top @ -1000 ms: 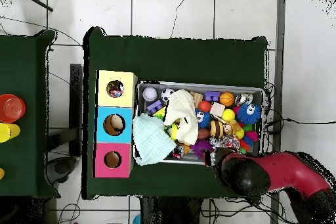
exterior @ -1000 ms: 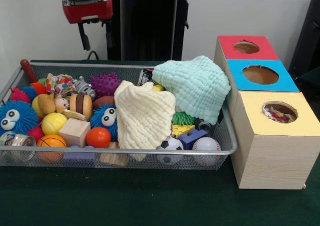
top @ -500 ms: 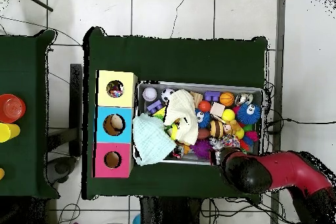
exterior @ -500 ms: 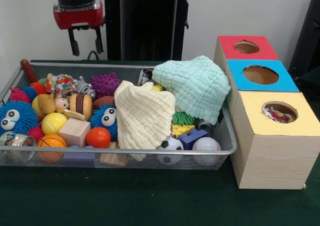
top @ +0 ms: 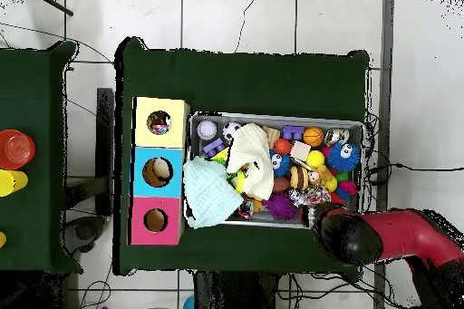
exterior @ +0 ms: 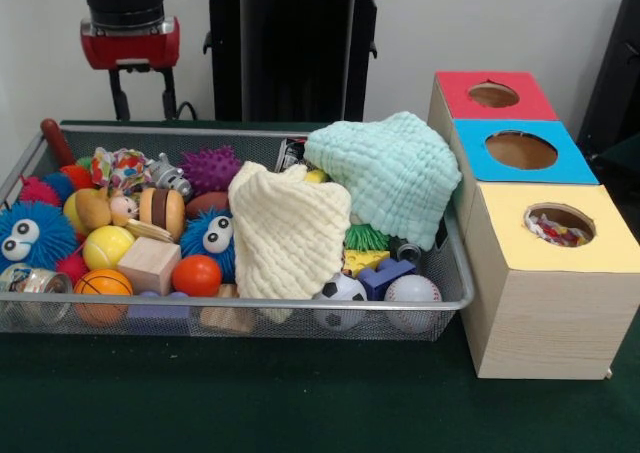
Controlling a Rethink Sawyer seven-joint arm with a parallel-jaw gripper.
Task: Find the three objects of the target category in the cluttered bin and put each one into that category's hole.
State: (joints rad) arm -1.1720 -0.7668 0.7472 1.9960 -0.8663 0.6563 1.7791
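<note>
My gripper (exterior: 144, 104) hangs open and empty above the far left corner of the wire bin (exterior: 250, 303), clear of the toys. In the overhead view the black wrist (top: 348, 236) and red arm show, at the bin's (top: 276, 117) lower right corner. Balls lie along the bin's near side: a basketball (exterior: 102, 285), an orange ball (exterior: 196, 275), a soccer ball (exterior: 343, 291) and a baseball (exterior: 412, 291). A cream cloth (exterior: 290, 228) and a mint cloth (exterior: 395, 168) cover the middle and right. The box beside the bin has a red hole (exterior: 492, 95), a blue hole (exterior: 520, 150) and a yellow hole (exterior: 558, 223).
On the bin's left are two blue fuzzy toys (exterior: 30, 235), a wooden block (exterior: 148, 263), a burger toy (exterior: 162, 211), a purple spiky ball (exterior: 212, 166) and a jar (exterior: 30, 279). Small coloured items show inside the yellow hole. A side table holds cups (top: 14, 149).
The gripper has travelled left and slightly down in the front view, from over the bin's back rim toward its far left corner. It stays open; the toys and cloths have not moved.
</note>
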